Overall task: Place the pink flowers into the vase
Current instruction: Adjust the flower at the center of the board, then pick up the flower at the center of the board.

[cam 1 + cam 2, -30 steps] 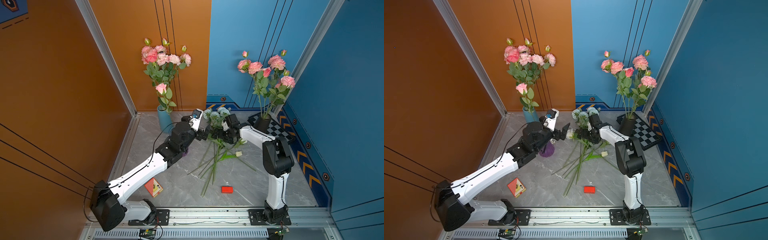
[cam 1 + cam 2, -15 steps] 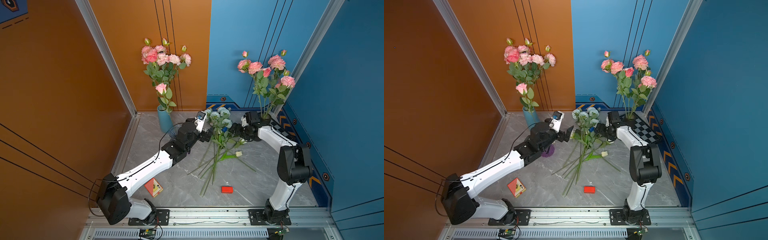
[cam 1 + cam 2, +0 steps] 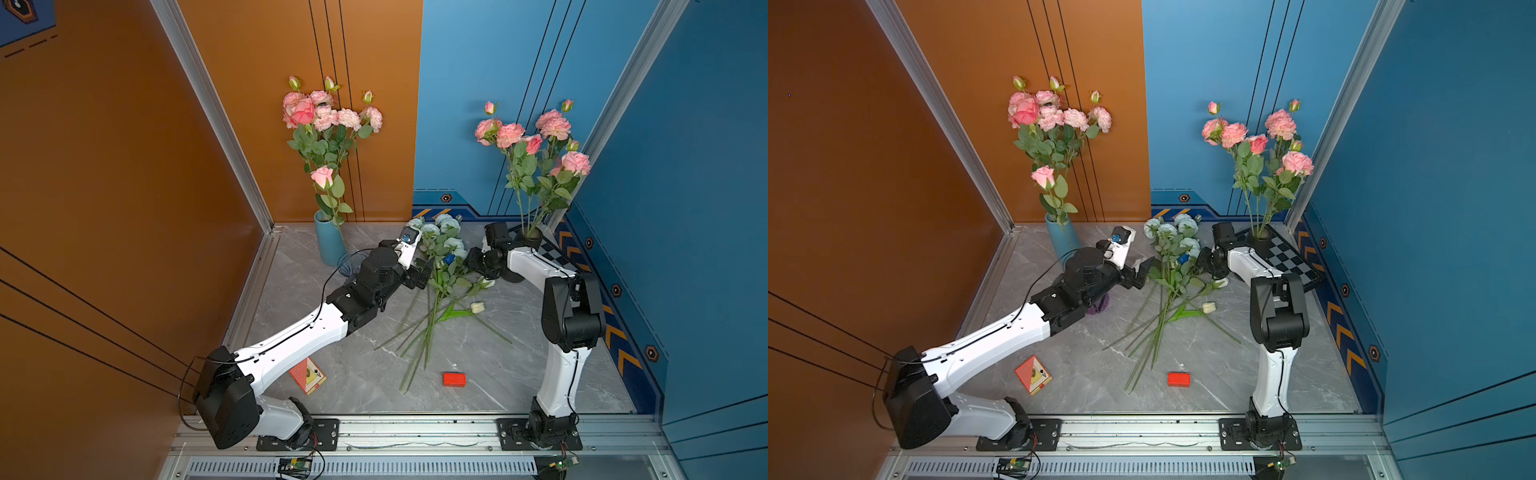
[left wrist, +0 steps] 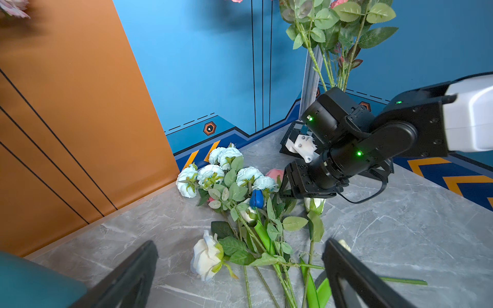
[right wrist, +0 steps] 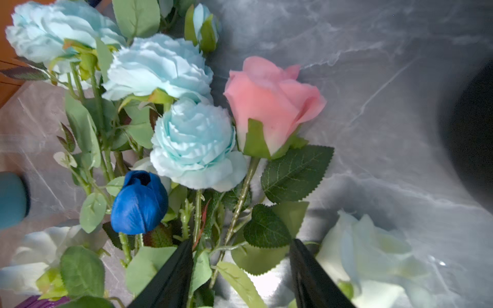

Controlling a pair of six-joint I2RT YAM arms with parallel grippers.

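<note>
The flower pile [image 3: 436, 291] lies mid-floor, with bare marble floor [image 3: 478, 374] near the rail except for a red block [image 3: 454, 379] and a card box [image 3: 307, 375]. The blue vase [image 3: 328, 243] and the black vase [image 3: 532, 239] at the back wall hold pink flowers [image 3: 328, 112]. One pink rose [image 5: 269, 106] lies in the pile beside pale blue flowers [image 5: 192, 144]. The right gripper [image 5: 240, 277] straddles its stem, jaws partly apart; whether it grips, I cannot tell. The left gripper [image 4: 240, 274] hangs wide, empty

The right hand [image 5: 240, 272] has moved sideways, its jaws narrowed around the pink rose [image 5: 269, 106] stem; the left hand [image 3: 1140, 272] reaches nearer the bunch.
</note>
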